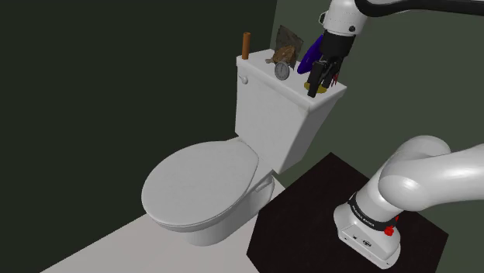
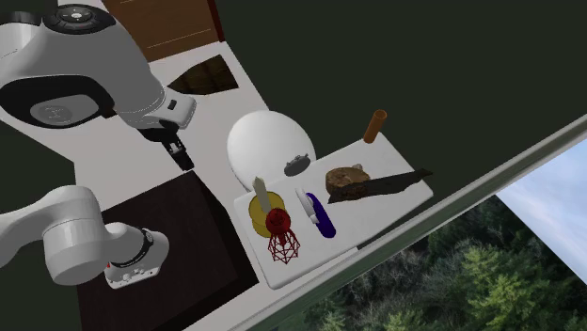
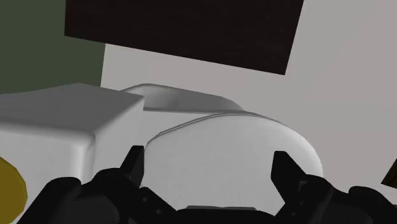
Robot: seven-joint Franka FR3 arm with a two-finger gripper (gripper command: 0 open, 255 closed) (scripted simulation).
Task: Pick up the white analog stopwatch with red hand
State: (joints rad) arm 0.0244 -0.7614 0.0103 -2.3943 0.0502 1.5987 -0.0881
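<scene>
The gripper (image 1: 319, 87) hung in the air with its two fingers (image 3: 133, 164) spread wide apart, and nothing was between them. In the wrist view it looked down on the closed cover (image 3: 235, 146) of the toilet. A corner of the tank (image 3: 63, 121) was beside one finger, and the pale floor (image 3: 343, 95) lay beyond.

The stopwatch (image 1: 281, 70) was on top of the tank, at the edge that faces the cover, about in the middle of that edge. In the shoulder view it stood upright and showed a round grey face with a dark rim and a small knob on top. In that view the gripper was to the right of the stopwatch, near it but not touching it, and partly in front of a blue thing (image 1: 310, 53).

Other things shared the top of the tank. A brown stick (image 1: 246, 45) stood upright at one end. A brown lump (image 2: 345, 179) lay just behind the stopwatch, and a dark flat piece (image 2: 395, 183) touched this lump. Toward the other end were the blue thing, a yellow disc (image 2: 256, 218) and a red wire thing (image 2: 282, 240), all close together.

The arm rose from a dark stand (image 1: 310, 202) beside the toilet.
</scene>
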